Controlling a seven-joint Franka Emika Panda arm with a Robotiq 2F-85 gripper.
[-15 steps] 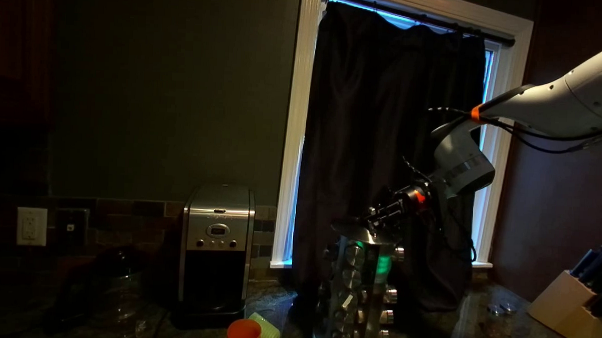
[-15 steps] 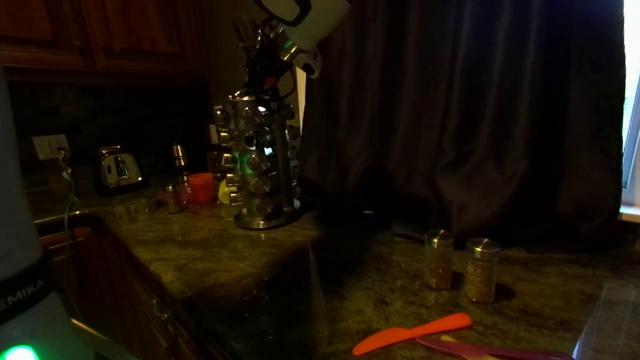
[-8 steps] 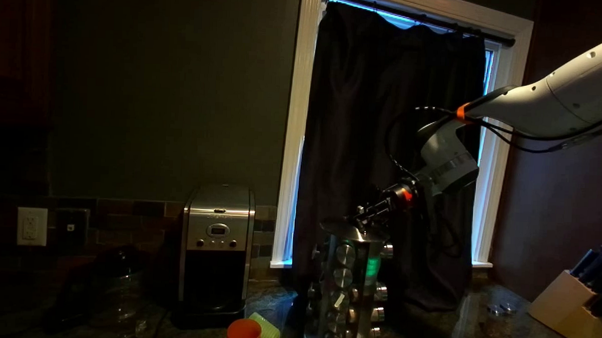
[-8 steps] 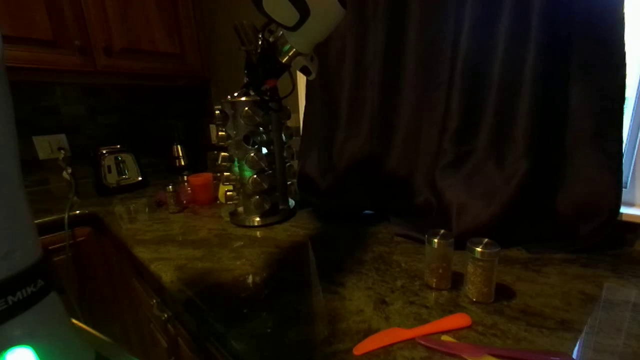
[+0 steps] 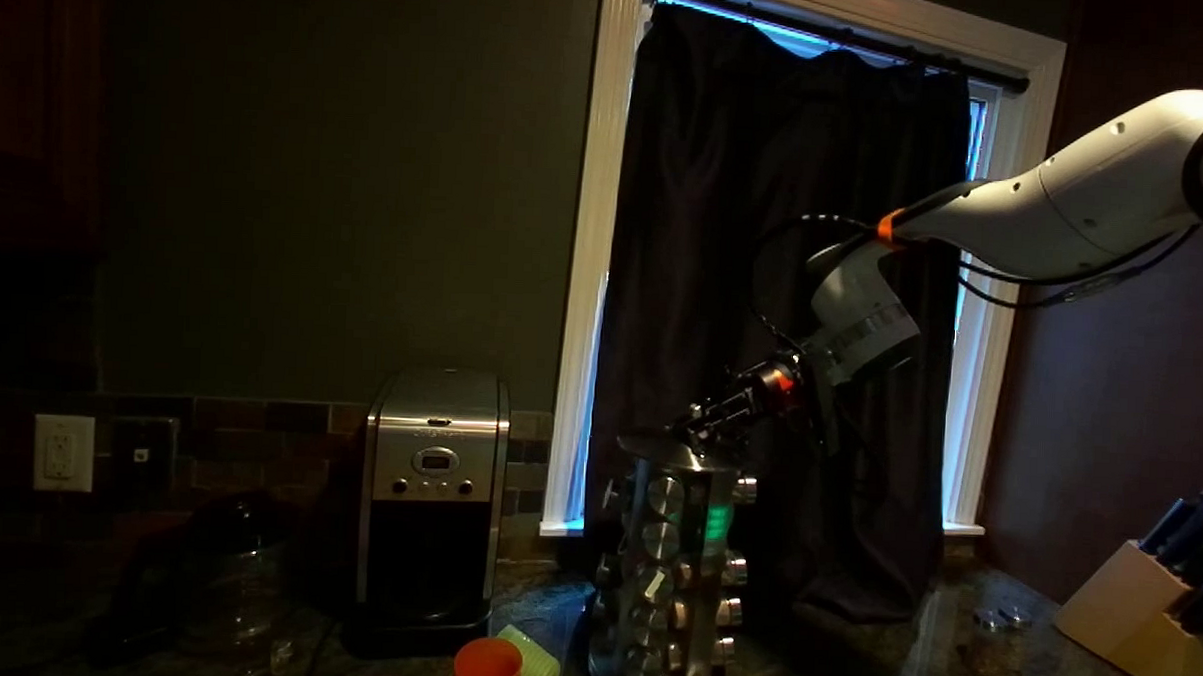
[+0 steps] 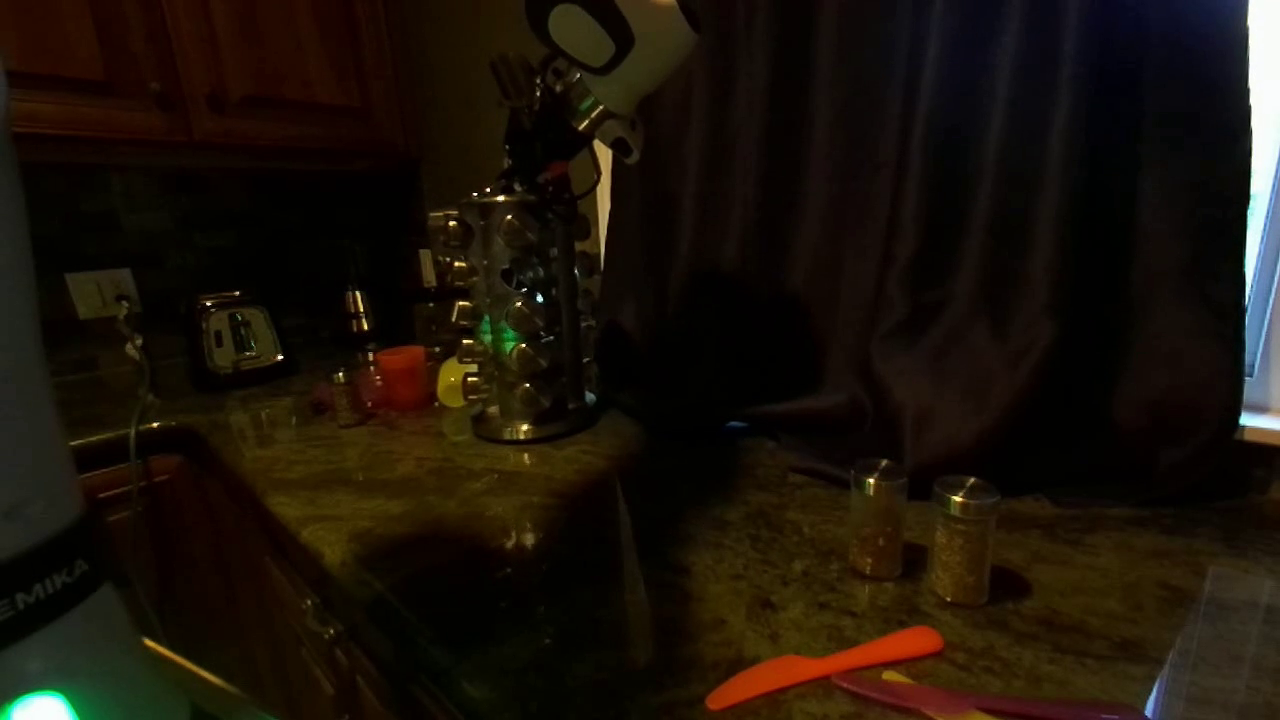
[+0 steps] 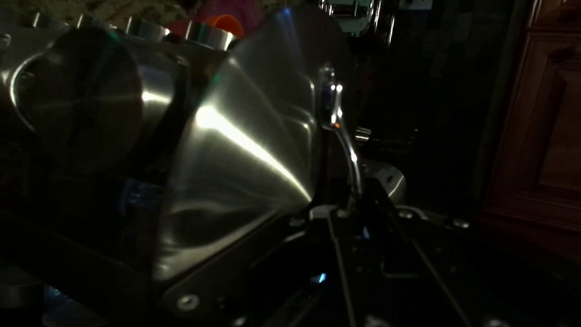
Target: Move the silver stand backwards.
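Note:
The silver stand is a tall round spice rack with silver-lidded jars. It shows in both exterior views [image 5: 698, 582] [image 6: 500, 290], upright on the stone counter [image 6: 400, 480] in front of the curtain. In the wrist view its shiny conical top [image 7: 254, 150] fills the middle left, and its thin curved handle [image 7: 352, 156] runs down between the dark fingers. My gripper [image 7: 357, 193] is shut on that handle. It tilts down onto the top of the stand in both exterior views [image 5: 693, 429] [image 6: 515, 187]. The fingertips are dark and partly hidden.
A coffee maker [image 5: 437, 452], an orange cup [image 5: 488, 666] and a green cup [image 5: 538, 658] stand beside the stand. A dark curtain [image 5: 764, 264] hangs behind. A knife block [image 5: 1112, 616], two spice jars [image 6: 878, 525] [image 6: 965, 545] and an orange knife [image 6: 825, 668] lie farther off. A toaster [image 6: 240, 335] stands back.
The gripper and stand have moved together, leftward toward the coffee maker in an exterior view. In an exterior view the stand's base sits slightly higher and farther back. The gripper stays shut on the handle.

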